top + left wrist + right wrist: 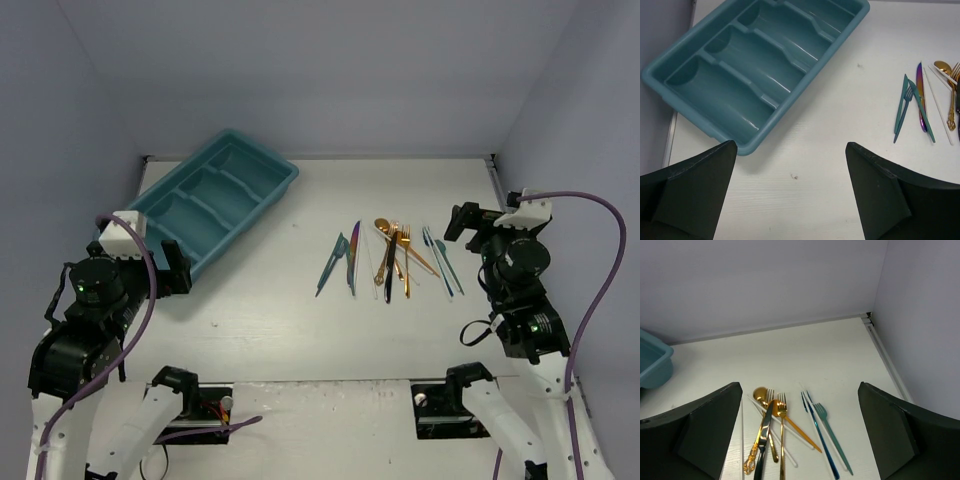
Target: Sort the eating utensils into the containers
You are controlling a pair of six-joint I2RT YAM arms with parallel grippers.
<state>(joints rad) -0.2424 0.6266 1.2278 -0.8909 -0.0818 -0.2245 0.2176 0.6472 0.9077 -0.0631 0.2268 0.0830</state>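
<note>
Overhead view: a teal-blue rectangular plastic cutlery tray (212, 196) lies diagonally at upper left on the white table (270, 320). The slim eating utensils (390, 262) lie loose at frame centre, well apart from the tray. The leftmost is a teal fork (907, 102), with an iridescent purple knife (921, 100) just beside it. Further right lie a copper-gold spoon (760, 394), a copper-gold fork (782, 435) and a black knife (817, 437). The left gripper (790, 145) hovers near the tray's lower end, fingers spread apart, gripping nothing. The right gripper (800, 385) hovers right of the utensils, fingers likewise apart.

Open table (280, 290) lies between tray (262, 205) and clustered utensils (388, 262).
</note>
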